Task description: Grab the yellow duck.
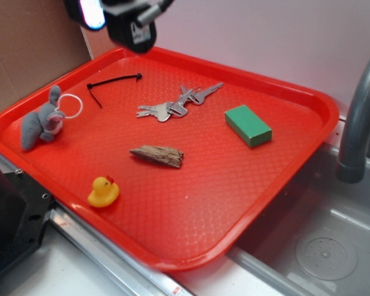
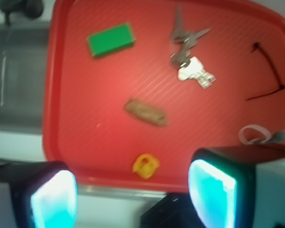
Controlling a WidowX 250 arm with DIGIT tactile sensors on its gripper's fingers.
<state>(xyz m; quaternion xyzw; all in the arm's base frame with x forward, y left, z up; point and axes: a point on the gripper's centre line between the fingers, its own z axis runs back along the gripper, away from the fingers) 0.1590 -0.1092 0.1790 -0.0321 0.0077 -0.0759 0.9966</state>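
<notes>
The yellow duck (image 1: 103, 192) sits upright near the front left rim of the red tray (image 1: 246, 203). In the wrist view the yellow duck (image 2: 146, 166) shows small and blurred near the tray's lower edge, far below the camera. My gripper (image 1: 120, 15) hangs high above the tray's front left side, roughly over the duck. Its glowing cyan pads (image 2: 213, 197) stand wide apart with nothing between them, so my gripper (image 2: 133, 197) is open.
On the tray lie a grey plush toy (image 1: 42, 123) with a white ring, a black cable tie (image 1: 111, 83), a bunch of keys (image 1: 176, 105), a green block (image 1: 248, 125) and a wood piece (image 1: 158, 155). A sink (image 1: 320, 246) and grey faucet (image 1: 357, 117) are at the right.
</notes>
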